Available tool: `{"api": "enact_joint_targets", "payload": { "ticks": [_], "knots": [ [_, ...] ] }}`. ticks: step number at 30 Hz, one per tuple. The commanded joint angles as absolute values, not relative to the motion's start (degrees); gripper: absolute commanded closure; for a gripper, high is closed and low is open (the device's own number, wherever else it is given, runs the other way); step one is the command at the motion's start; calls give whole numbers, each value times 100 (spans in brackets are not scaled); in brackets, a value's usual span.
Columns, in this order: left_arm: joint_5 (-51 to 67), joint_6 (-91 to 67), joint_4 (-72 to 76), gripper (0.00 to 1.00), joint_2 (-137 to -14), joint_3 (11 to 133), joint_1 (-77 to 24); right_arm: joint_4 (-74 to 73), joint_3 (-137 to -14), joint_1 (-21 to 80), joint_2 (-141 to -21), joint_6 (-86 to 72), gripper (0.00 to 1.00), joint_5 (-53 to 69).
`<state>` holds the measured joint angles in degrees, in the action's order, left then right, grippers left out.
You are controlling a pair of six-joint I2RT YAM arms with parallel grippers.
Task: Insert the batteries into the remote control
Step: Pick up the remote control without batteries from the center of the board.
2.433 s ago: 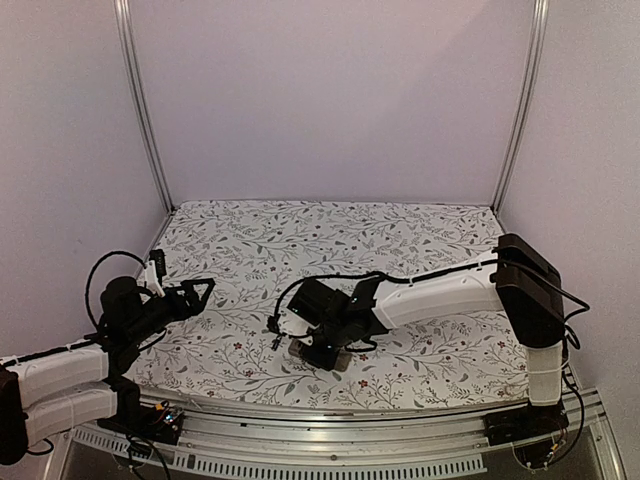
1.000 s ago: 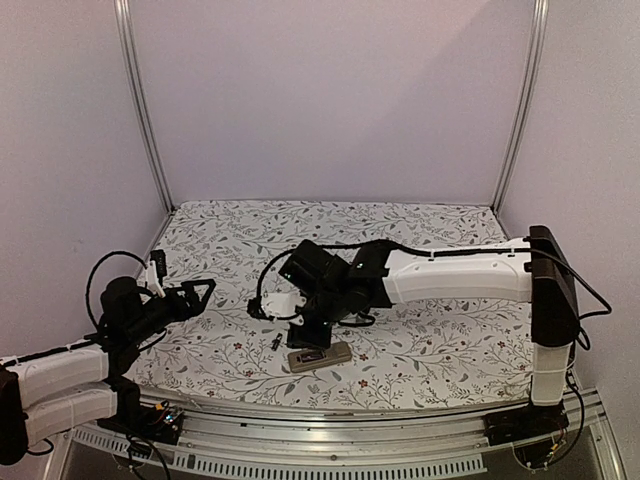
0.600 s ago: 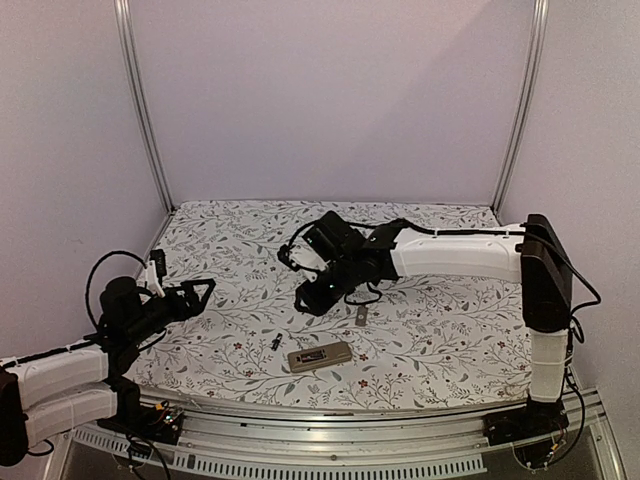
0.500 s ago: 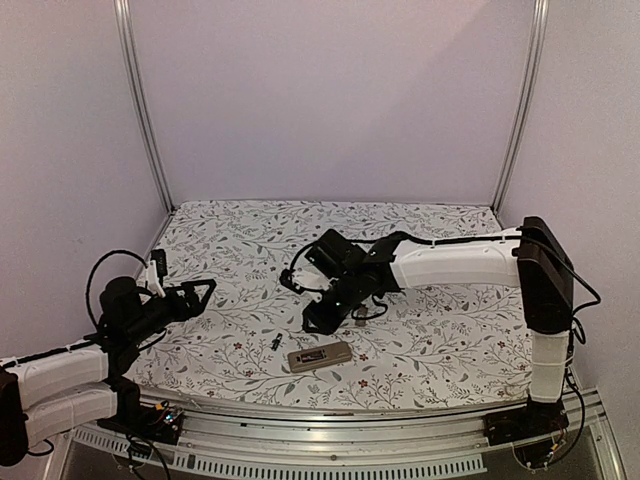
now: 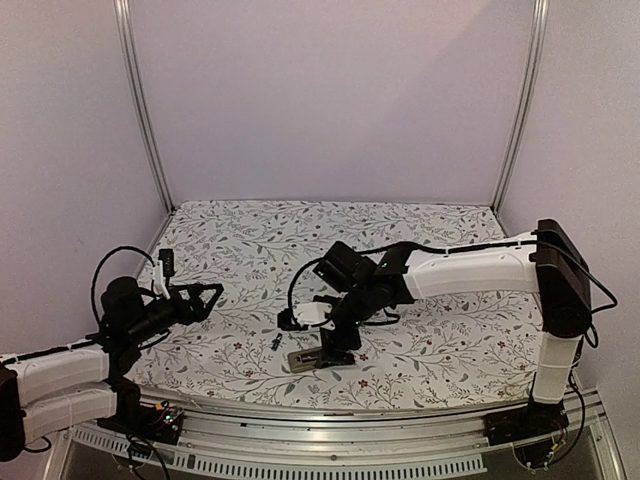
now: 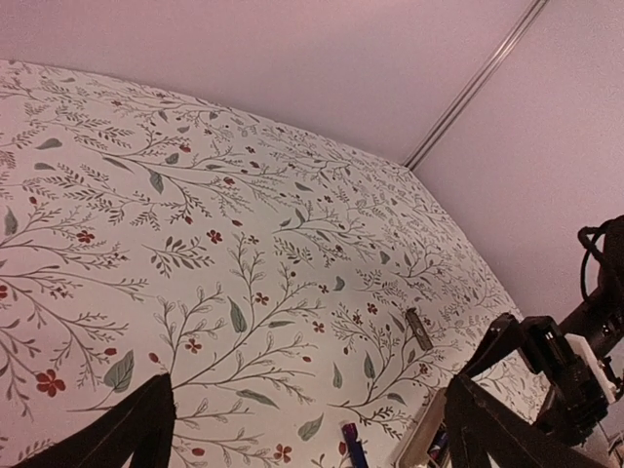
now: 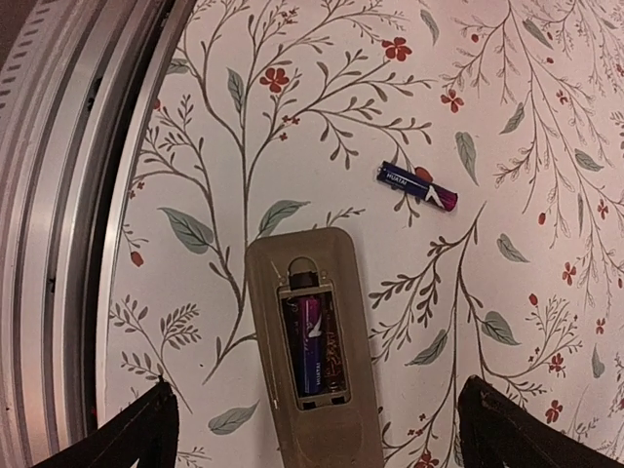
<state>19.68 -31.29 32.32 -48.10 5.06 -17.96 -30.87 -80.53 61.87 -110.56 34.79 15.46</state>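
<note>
Back from farther up the bench (image 7: 526, 117), the right tool (image 5: 333, 345) hangs spread over the remote control (image 7: 265, 322). One battery (image 7: 312, 346) is seated, a second battery (image 7: 417, 185) lies beside it. The left tool (image 6: 312, 429) stays apart.

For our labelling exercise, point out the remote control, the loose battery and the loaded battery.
remote control (image 7: 327, 434): right wrist view, back shell below recess
loose battery (image 7: 417, 185): right wrist view, its middle
loaded battery (image 7: 311, 341): right wrist view, its middle

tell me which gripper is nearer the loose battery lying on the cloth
Right. The right gripper hangs over the remote control, with the loose battery just beside it; the left gripper hangs farther off on the battery's other side.
</note>
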Motion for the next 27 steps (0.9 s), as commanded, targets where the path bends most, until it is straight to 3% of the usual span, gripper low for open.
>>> {"api": "enact_joint_targets", "payload": {
  "ticks": [1,8,18,25,27],
  "knots": [
    [2042,-3007,3357,4,-4823,480,-1855,-3290,-7896,6239,-11489,4175,1,1218],
    [2061,-3002,3379,4,-4844,475,-1867,-3111,-7714,6215,-11652,4295,6,958],
    [2137,-2965,3433,4,-4843,483,-1889,-3125,-7687,6048,-11831,4182,33,996],
    [2169,-2933,3446,5,-4843,492,-1898,-3123,-7743,6047,-11851,4242,43,975],
    [2185,-2934,3458,5,-4843,492,-1896,-3120,-7771,6045,-11831,4262,51,943]
  ]
}}
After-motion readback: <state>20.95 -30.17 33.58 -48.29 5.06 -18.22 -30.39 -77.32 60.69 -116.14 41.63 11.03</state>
